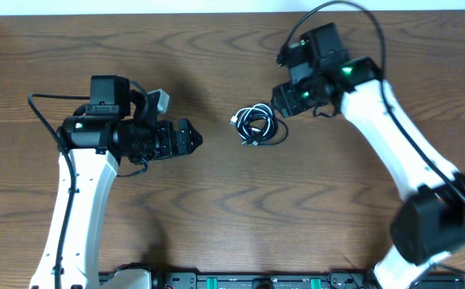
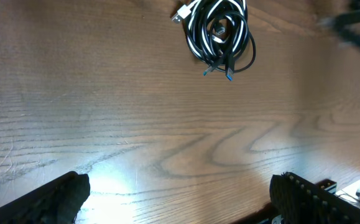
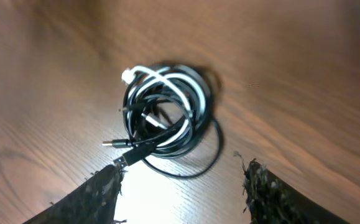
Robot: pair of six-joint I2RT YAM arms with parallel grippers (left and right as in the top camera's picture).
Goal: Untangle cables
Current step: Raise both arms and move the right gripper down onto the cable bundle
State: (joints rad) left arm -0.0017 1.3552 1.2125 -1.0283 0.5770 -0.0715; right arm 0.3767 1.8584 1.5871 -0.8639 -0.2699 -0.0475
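Just beside cables (image 1: 256, 125), right tool (image 3: 183, 167) angled down, left tool (image 2: 181, 180) apart

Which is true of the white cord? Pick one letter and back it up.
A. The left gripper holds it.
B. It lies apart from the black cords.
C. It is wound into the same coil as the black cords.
C: the white cord loops through the coil of black cords, well clear of the left gripper.

We see soft, even light overhead. White glare pools on the worktop (image 2: 111, 180) in both wrist views; the right one is blurred.
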